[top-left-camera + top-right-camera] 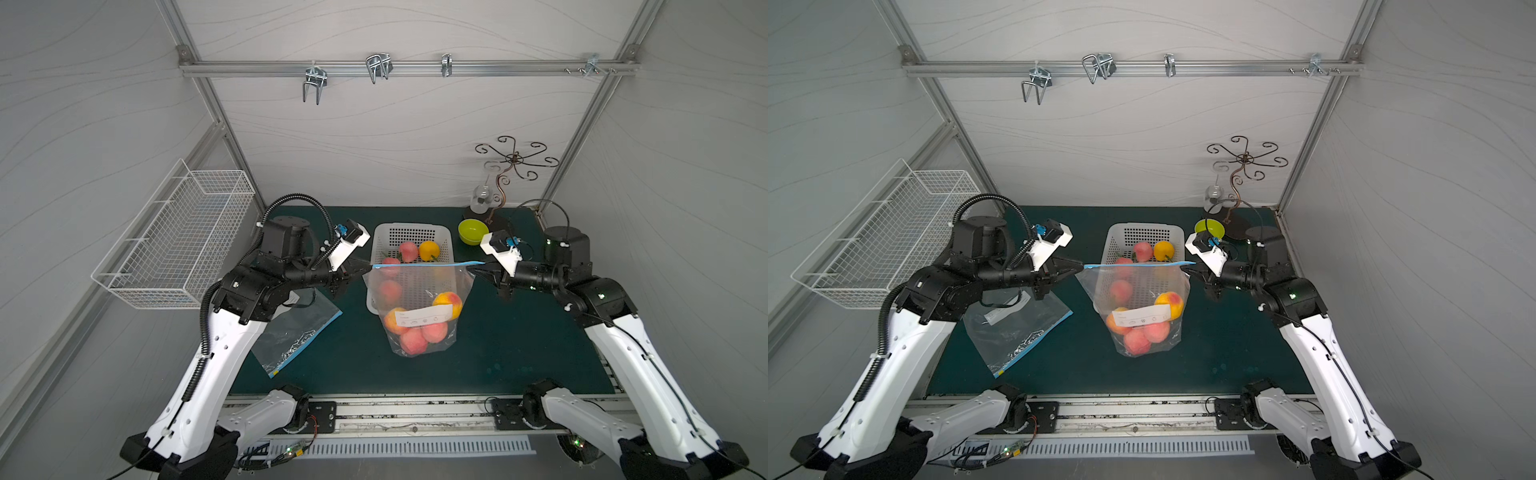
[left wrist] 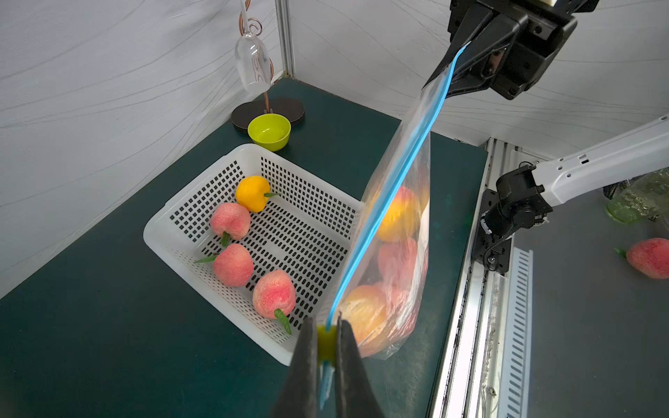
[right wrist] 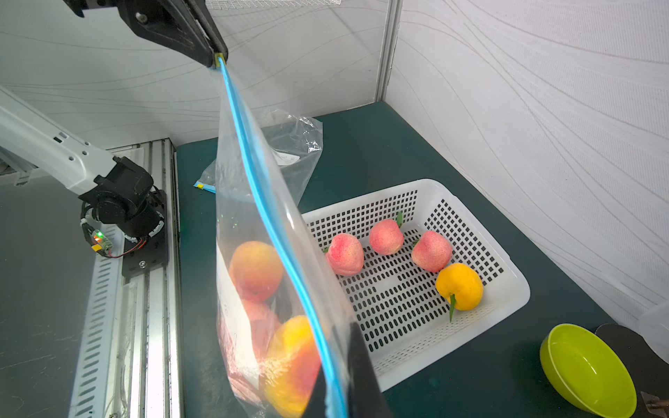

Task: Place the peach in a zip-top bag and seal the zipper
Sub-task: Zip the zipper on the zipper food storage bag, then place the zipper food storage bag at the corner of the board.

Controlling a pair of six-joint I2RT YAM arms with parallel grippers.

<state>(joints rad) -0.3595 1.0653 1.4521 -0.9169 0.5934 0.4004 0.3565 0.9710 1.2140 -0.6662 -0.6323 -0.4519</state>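
A clear zip-top bag [image 1: 419, 299] hangs above the green mat, with several peaches [image 1: 415, 338] in its bottom. Its blue zipper [image 1: 428, 264] is stretched taut as one straight line between my two grippers. My left gripper [image 1: 368, 267] is shut on the zipper's left end, where a yellow slider [image 2: 325, 343] sits between the fingers [image 2: 307, 362]. My right gripper [image 1: 471, 270] is shut on the bag's right top corner, and the blue strip runs between its black fingers [image 3: 358, 347]. In the right wrist view the peaches [image 3: 255, 269] show through the plastic.
Behind the bag stands a white perforated basket [image 1: 382, 232] with three pink peaches [image 2: 231, 220] and a yellow fruit [image 2: 253, 193]. A green bowl [image 1: 473, 231] and a metal stand with a glass [image 1: 482, 199] are at the back right. Another bag [image 1: 291, 336] lies flat left.
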